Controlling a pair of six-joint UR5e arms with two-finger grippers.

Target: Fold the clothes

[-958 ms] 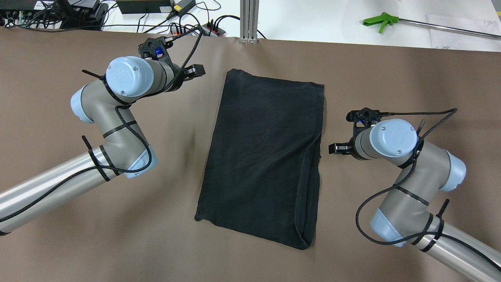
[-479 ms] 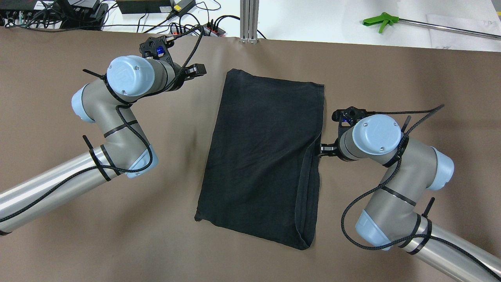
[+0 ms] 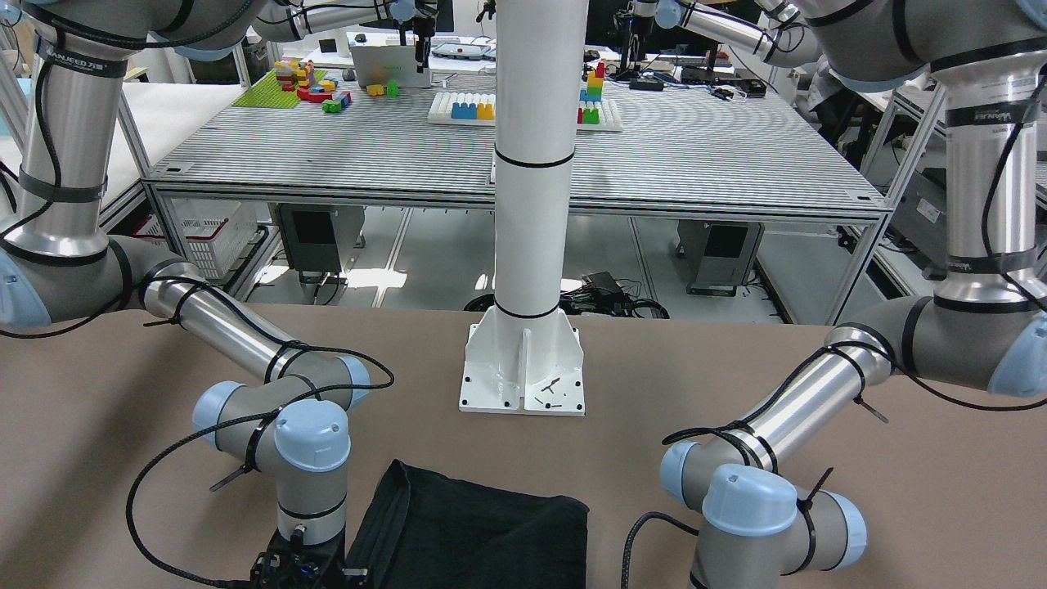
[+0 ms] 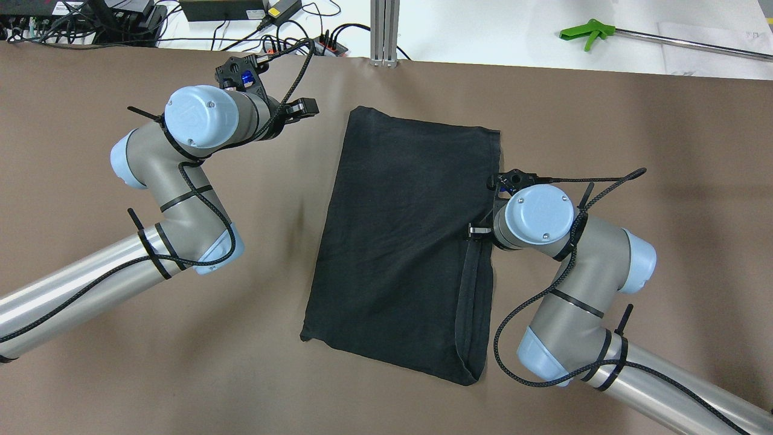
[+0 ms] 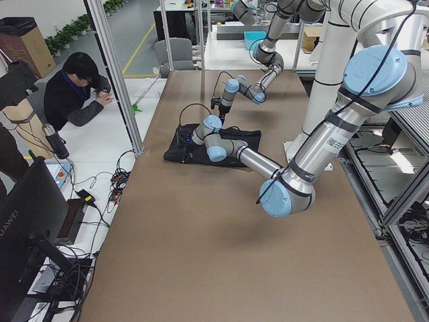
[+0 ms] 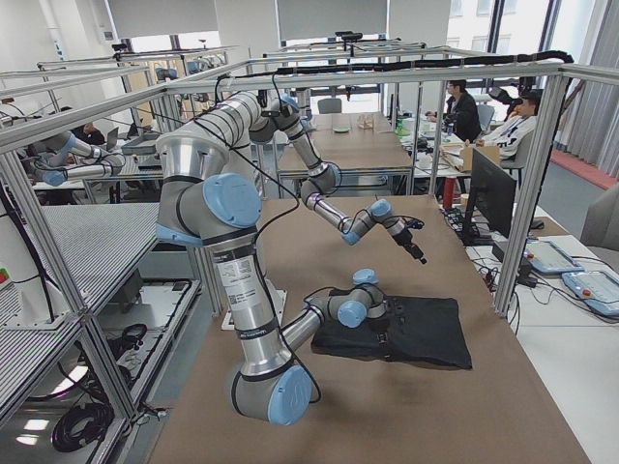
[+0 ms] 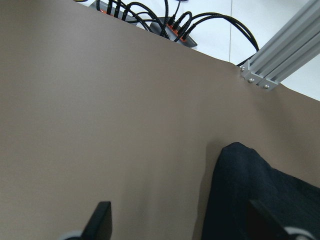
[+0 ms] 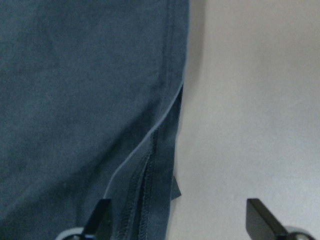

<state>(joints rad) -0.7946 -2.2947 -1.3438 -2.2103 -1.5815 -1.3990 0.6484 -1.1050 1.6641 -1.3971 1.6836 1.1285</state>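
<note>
Overhead exterior puts the black garment [image 4: 404, 241] flat in the middle of the tabletop [image 4: 604, 121], its long sides running from the near edge toward the far edge. A narrow folded-over strip lies along the side facing the tabletop's right edge. My right claw [image 4: 476, 231] sits at that side, about halfway along it. Seen from the wrist camera, its jaws are spread wide and hold nothing. One finger [image 8: 97, 220] is over the fabric and the other over bare tabletop, straddling the hemmed edge [image 8: 150, 180] where two layers part. Whether the tips touch the cloth I cannot tell. My worry is that closing here catches only the upper layer, so the strip peels open instead of the whole side lifting. And since nothing pins the opposite side, a pull could drag the garment and skew it. Farther off, my left claw [image 4: 305, 109] hangs wide open and empty over bare tabletop, just beside the garment's far corner and not touching it
</note>
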